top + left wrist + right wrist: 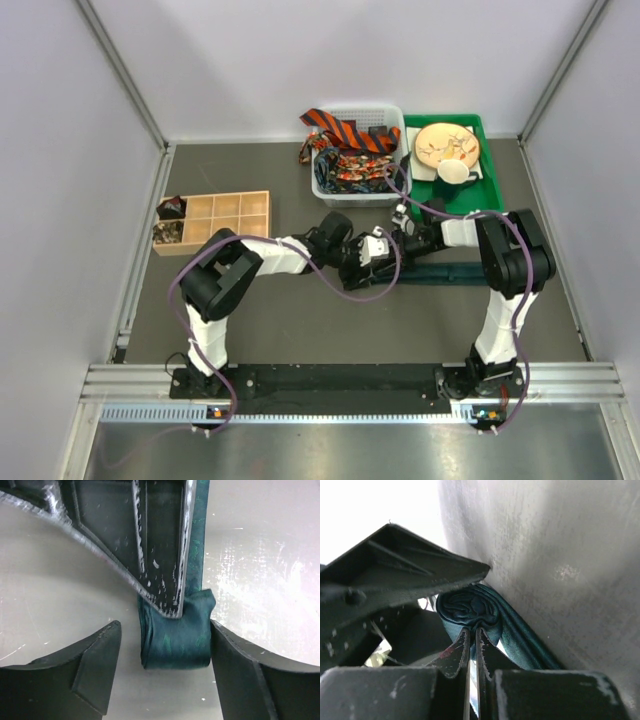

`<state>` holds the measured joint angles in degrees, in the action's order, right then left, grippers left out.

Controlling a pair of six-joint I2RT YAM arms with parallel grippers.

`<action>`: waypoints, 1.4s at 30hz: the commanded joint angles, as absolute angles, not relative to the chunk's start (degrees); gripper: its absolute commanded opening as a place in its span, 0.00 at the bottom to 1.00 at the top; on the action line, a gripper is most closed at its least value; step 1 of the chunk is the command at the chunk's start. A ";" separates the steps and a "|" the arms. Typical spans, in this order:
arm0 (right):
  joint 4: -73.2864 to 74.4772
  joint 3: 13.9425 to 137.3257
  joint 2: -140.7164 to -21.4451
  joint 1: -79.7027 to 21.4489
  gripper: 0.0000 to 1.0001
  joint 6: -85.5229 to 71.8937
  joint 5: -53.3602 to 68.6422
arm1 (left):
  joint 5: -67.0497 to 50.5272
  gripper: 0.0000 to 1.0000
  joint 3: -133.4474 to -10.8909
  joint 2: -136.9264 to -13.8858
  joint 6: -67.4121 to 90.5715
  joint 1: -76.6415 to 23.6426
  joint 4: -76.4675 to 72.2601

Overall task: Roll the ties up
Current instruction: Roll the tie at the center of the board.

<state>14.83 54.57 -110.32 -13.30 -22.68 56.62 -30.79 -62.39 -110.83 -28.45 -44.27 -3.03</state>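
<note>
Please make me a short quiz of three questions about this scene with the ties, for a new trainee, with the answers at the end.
1. True or false: the left hand is shut on the teal tie.
2. The orange-and-black striped tie lies across the rim of: A. the white basket; B. the green tray; C. the wooden box.
3. Fill in: the right hand is ___ on the teal tie's rolled end.
Key: 1 false, it is open around the roll; 2 A; 3 shut.
</note>
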 commanded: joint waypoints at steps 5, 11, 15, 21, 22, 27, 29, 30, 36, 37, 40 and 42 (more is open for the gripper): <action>16.87 54.14 -110.92 -12.83 0.00 -16.35 42.28 | -44.02 0.78 -51.24 -110.83 -19.44 -39.99 -26.51; 17.58 53.53 -109.25 -11.78 0.00 -15.29 40.17 | -47.55 0.72 -51.85 -116.18 -11.71 -39.90 -36.55; 18.02 53.35 -108.37 -11.34 0.00 -15.12 38.42 | -48.16 0.64 -52.12 -118.12 -11.16 -40.43 -38.58; 19.33 53.17 -107.23 -10.81 0.00 -14.42 39.62 | -44.22 0.31 -52.64 -117.95 -14.40 -41.75 -34.47; 19.60 53.43 -107.14 -10.81 0.00 -14.15 40.86 | -43.16 0.28 -52.91 -116.99 -15.98 -42.10 -31.67; 23.37 55.19 -103.64 -10.20 0.10 -12.75 45.87 | -31.74 0.23 -58.09 -115.05 -25.74 -43.85 -8.82; 26.27 55.37 -102.05 -9.15 0.15 -12.05 46.66 | -27.80 0.21 -59.58 -114.44 -28.46 -44.21 -3.80; 27.06 55.28 -101.43 -8.79 0.20 -11.78 47.71 | -26.56 0.20 -60.02 -114.26 -29.52 -44.47 -0.30; 27.17 52.92 -98.17 -7.03 0.43 -14.14 54.64 | -21.01 0.22 -61.78 -113.12 -33.31 -46.58 8.77; 25.51 51.43 -98.00 -7.03 0.47 -15.89 55.62 | -20.48 0.22 -62.31 -113.29 -33.66 -46.84 9.40; 18.47 49.92 -98.87 -7.64 0.52 -20.91 57.48 | -19.60 0.25 -63.19 -113.64 -34.10 -47.81 10.71; 17.49 50.27 -100.54 -8.70 0.50 -21.18 57.65 | -19.16 0.28 -63.98 -114.34 -33.93 -48.25 11.25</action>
<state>23.33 50.74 -99.85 -7.42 -17.72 53.58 -26.22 -64.71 -112.12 -31.40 -47.90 -3.27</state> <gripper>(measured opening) 0.515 0.351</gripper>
